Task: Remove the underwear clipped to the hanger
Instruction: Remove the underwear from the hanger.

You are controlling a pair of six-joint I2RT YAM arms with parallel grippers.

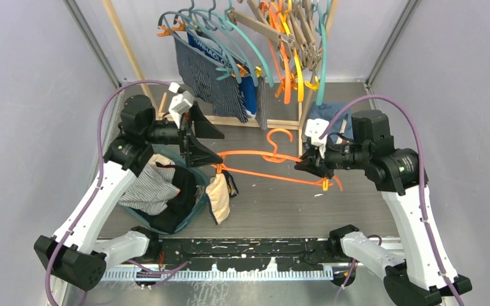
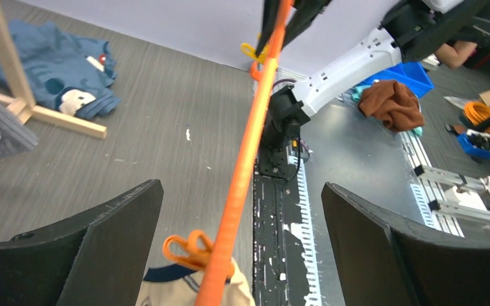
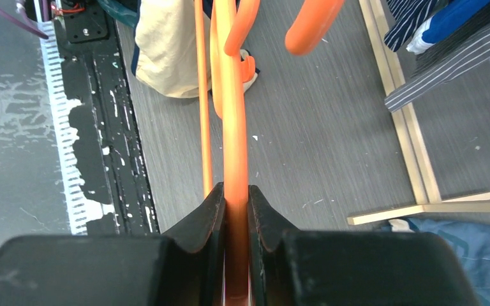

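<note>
An orange hanger (image 1: 261,156) is held level over the table between both arms. My right gripper (image 1: 307,167) is shut on its right end; in the right wrist view the jaws (image 3: 235,191) pinch the orange bar (image 3: 235,127). My left gripper (image 1: 212,141) stands open around the hanger's left end, and its fingers (image 2: 121,236) are wide apart either side of the bar (image 2: 249,153) without touching it. A beige underwear with navy trim (image 1: 219,199) hangs from the left clip (image 2: 188,248). On the rack hang navy pinstriped underwear (image 1: 205,76) and bright blue underwear (image 1: 249,95).
A teal basket (image 1: 199,205) of loose garments sits at the left under my left arm. A wooden rack (image 1: 249,121) with many hangers stands at the back. A blue cartoon-print garment (image 1: 329,116) lies on the table by the rack's right foot. The hanger's right clip (image 1: 325,185) holds nothing.
</note>
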